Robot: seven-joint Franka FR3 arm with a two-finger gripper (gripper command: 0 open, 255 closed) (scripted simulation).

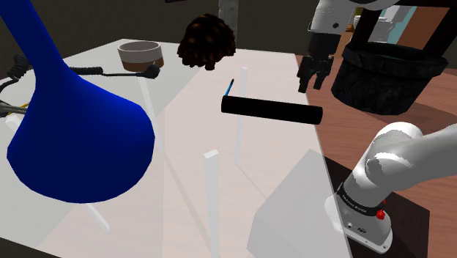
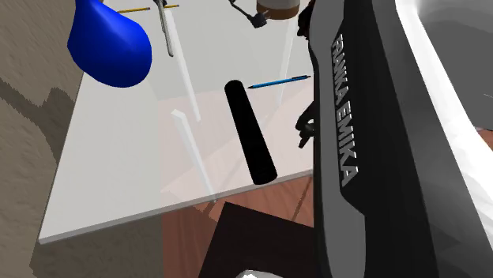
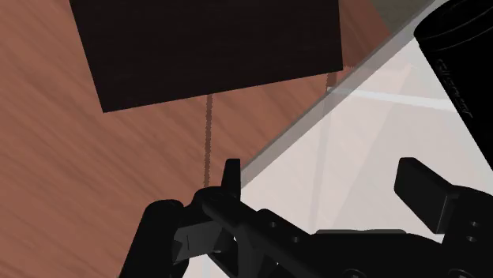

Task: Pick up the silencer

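Observation:
The silencer (image 1: 271, 111) is a long black cylinder lying on the pale glassy table (image 1: 190, 124), near the edge by the arm. In the second exterior view the silencer (image 2: 250, 130) runs from the table's middle toward its near edge. My black gripper (image 1: 313, 79) hangs above the table edge, just past the silencer's end and apart from it, fingers spread and holding nothing. In the wrist view the gripper (image 3: 324, 185) is open over the table edge, and the silencer's end (image 3: 458, 55) lies ahead of one finger (image 3: 423, 185).
A big blue vase (image 1: 66, 124) stands at the shoulder view's left. A dark brown cone (image 1: 207, 40), a bowl (image 1: 140, 55) and a blue pen (image 1: 229, 86) lie beyond the silencer. A black bin (image 1: 384, 69) stands on the wooden floor (image 3: 95, 182) behind the gripper.

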